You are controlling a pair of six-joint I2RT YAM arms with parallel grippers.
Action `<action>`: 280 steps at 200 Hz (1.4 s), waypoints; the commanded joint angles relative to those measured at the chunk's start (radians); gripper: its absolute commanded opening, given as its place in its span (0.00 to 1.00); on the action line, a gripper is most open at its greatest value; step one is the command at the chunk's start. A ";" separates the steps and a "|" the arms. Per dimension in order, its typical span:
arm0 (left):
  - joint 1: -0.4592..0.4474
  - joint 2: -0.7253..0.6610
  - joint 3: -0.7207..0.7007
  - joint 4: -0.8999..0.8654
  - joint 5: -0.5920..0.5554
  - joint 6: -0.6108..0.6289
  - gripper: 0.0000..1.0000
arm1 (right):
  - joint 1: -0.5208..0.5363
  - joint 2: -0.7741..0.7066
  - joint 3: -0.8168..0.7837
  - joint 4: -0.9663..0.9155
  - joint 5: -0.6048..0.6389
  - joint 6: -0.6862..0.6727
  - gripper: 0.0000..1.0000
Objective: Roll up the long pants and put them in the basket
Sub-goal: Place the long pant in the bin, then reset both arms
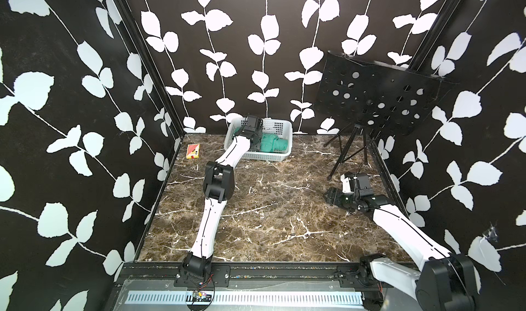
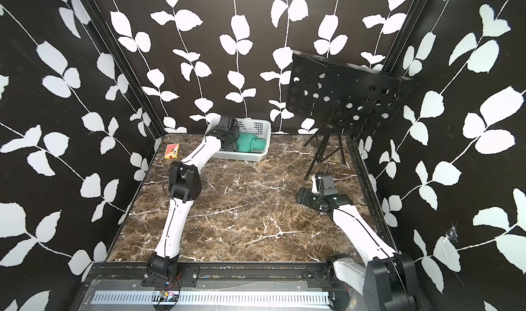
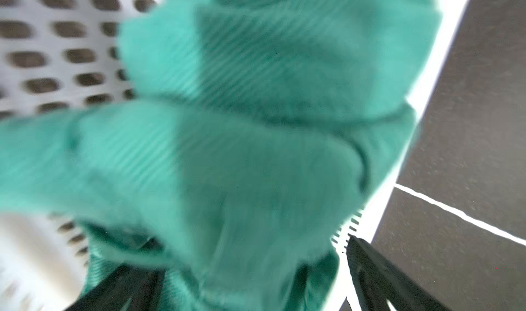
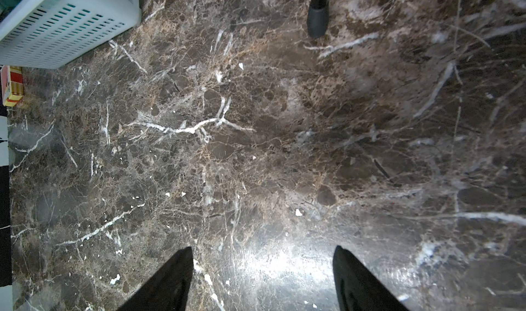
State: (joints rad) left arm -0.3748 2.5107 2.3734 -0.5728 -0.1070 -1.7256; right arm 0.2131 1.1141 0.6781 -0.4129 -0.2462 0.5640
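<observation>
The long pants [image 1: 272, 143] [image 2: 251, 144] lie as a bunched teal bundle inside the white plastic basket [image 1: 277, 156] [image 2: 257, 155] at the back of the marble table. My left gripper [image 1: 254, 142] [image 2: 231, 142] reaches down into the basket onto the bundle. In the left wrist view its gripper [image 3: 252, 255] stands open, the fingers wide apart with blurred teal pants [image 3: 256, 153] bulging between them. My right gripper [image 1: 330, 194] [image 2: 300, 194] hovers low over bare marble at the right, open and empty [image 4: 264, 248].
A red and yellow card box [image 1: 193, 152] [image 2: 172, 152] lies at the back left. A black perforated music stand [image 1: 378, 96] [image 2: 344, 96] on tripod legs [image 4: 317, 25] stands at the back right, just behind my right arm.
</observation>
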 commanded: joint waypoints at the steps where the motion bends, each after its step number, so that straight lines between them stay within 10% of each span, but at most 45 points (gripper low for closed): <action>1: -0.026 -0.187 -0.017 -0.131 -0.068 0.031 0.99 | -0.008 -0.023 0.000 -0.005 0.014 -0.013 0.80; 58: -0.084 -0.569 -0.335 -0.232 -0.402 0.252 0.99 | -0.011 -0.082 0.028 -0.018 0.069 -0.038 0.81; 120: -0.074 -1.161 -1.273 0.397 -0.675 1.277 0.99 | -0.034 -0.226 -0.173 0.450 0.492 -0.301 0.84; 156: 0.107 -1.302 -1.626 0.444 -0.505 1.532 0.99 | -0.066 -0.004 -0.253 0.775 0.604 -0.464 0.89; 195: 0.233 -1.372 -1.934 0.923 -0.418 1.640 0.98 | -0.129 0.240 -0.280 1.093 0.462 -0.565 0.87; 253: 0.257 -1.171 -2.019 1.323 -0.306 1.755 0.99 | -0.198 0.413 -0.304 1.308 0.284 -0.580 0.84; 280: 0.260 -1.004 -1.968 1.419 -0.204 1.825 0.99 | -0.201 0.408 -0.281 1.255 0.337 -0.556 0.99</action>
State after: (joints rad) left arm -0.1215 1.4006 0.3759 0.6449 -0.4232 0.0143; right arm 0.0124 1.5318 0.3977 0.7826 0.0891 0.0021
